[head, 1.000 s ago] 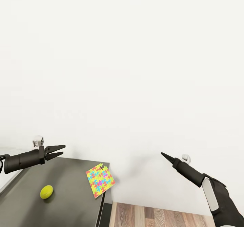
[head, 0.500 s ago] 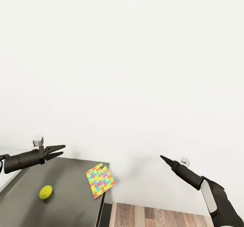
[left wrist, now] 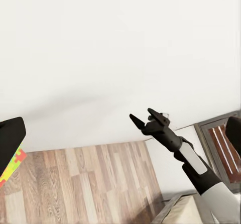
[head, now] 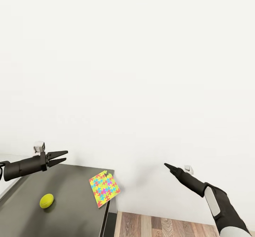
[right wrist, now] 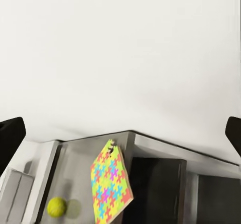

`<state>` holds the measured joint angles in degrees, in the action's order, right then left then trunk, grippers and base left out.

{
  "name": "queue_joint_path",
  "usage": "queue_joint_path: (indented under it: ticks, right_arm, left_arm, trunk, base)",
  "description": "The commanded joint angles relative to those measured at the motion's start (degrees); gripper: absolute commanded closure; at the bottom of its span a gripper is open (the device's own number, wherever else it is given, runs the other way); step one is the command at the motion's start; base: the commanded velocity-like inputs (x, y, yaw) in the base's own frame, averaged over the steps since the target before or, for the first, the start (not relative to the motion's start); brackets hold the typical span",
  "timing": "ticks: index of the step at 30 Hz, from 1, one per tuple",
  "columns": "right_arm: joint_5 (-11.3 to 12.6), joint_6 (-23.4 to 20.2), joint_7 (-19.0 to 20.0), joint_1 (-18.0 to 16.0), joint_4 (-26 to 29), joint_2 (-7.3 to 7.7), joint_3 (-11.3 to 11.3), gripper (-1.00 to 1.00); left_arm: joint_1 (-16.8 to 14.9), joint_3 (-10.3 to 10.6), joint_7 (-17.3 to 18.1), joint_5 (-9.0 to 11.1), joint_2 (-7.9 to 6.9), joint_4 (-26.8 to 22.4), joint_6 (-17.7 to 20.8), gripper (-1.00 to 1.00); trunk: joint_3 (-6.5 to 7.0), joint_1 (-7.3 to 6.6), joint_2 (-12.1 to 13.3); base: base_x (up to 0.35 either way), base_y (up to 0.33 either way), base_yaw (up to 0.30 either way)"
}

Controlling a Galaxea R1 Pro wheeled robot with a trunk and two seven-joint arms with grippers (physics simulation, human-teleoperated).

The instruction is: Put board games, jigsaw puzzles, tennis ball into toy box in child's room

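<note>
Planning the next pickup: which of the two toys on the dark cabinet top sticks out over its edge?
The jigsaw puzzle, the flat multicoloured board: its corner overhangs the cabinet's edge, while the tennis ball sits fully on top.

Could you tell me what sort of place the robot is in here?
Probably a child's room or playroom: a jigsaw puzzle and a tennis ball lie on a dark-grey cabinet top against a plain white wall, with a wood-plank floor beside it.

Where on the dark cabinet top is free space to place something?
The dark cabinet top is bare between the tennis ball and the jigsaw puzzle, and behind the ball under the left gripper. The puzzle occupies the wall-side corner, overhanging the edge.
</note>
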<state>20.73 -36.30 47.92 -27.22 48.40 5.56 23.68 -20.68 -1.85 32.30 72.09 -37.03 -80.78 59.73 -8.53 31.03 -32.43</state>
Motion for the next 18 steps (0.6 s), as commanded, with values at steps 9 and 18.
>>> queue_joint_path:
  ticks: [9, 18]
  right_arm:
    - [-0.10, -0.10, -1.30, -5.42, -11.07, 0.10, -0.08, -1.00]
    - [0.50, 0.38, -1.40, -5.98, -12.44, -0.25, 0.11, -1.00]
  left_arm:
    - [-0.06, 0.32, 0.30, 2.13, -0.06, 0.01, 0.27, -1.00]
    - [-0.06, 0.30, 0.30, 2.39, -0.10, 0.01, 0.27, -1.00]
  trunk:
    - [-1.73, 2.00, -3.73]
    - [-3.34, 3.98, -7.34]
  base:
    - [-0.116, 0.000, 0.000]
    - [-0.048, 0.000, 0.000]
